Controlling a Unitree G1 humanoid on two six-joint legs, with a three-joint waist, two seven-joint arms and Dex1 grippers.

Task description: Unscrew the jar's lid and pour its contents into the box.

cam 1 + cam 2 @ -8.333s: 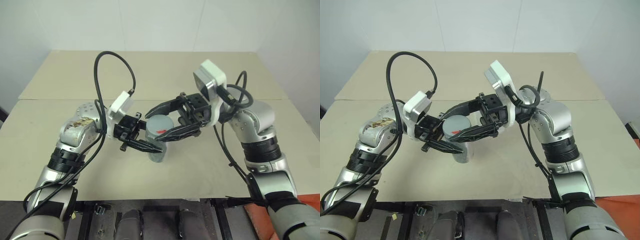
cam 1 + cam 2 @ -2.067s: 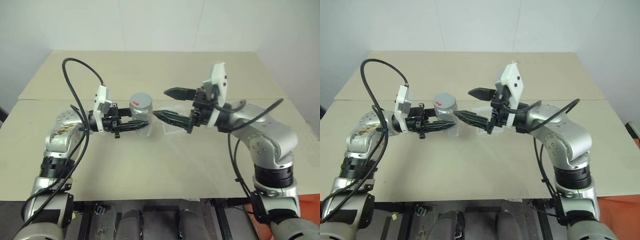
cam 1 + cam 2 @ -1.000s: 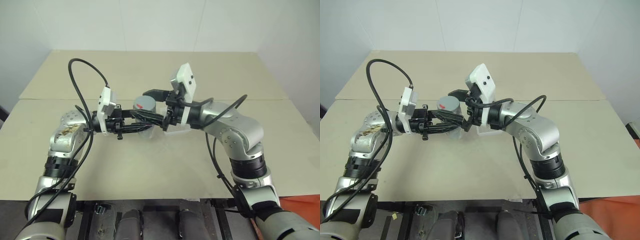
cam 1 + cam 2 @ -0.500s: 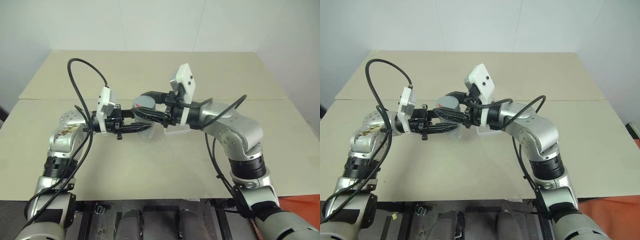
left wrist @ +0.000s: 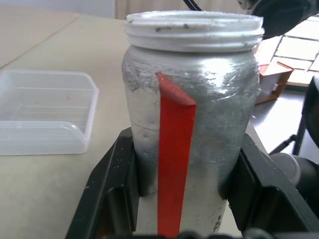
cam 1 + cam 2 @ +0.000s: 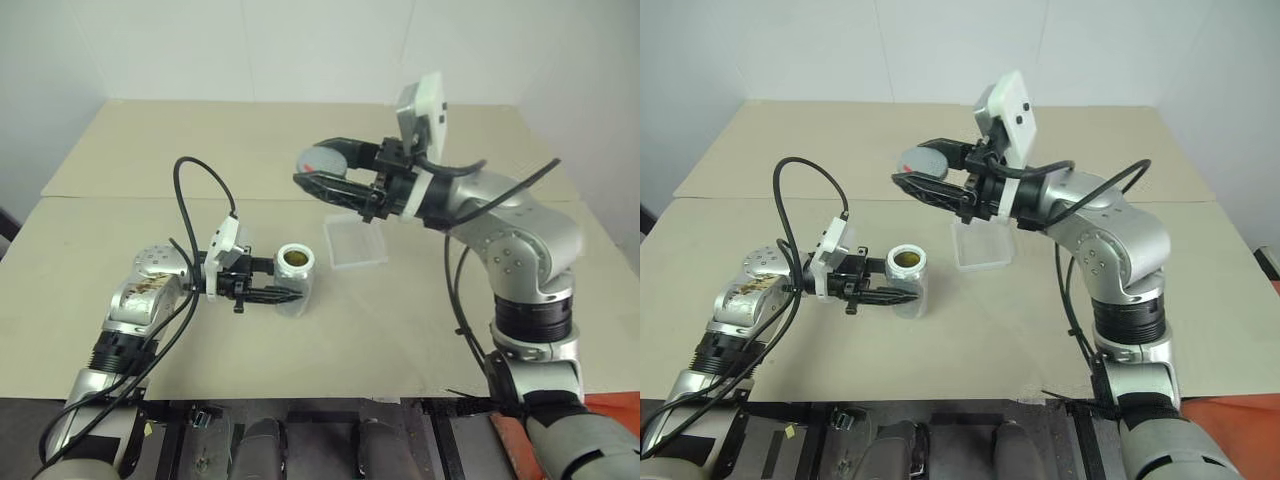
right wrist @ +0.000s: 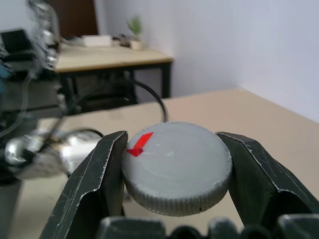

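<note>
I see the jar as mottled silver-grey with a bright red strip down its side and a white threaded rim speckled with dark flecks. The lid is flat grey with a small red mark near its edge. The box looks clear and whitish. Both grippers' fingers are black, and the table is pale beige.

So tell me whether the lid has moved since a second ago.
Yes. The lid, gripped in the right hand, has come off the jar and now sits beyond the box.
</note>
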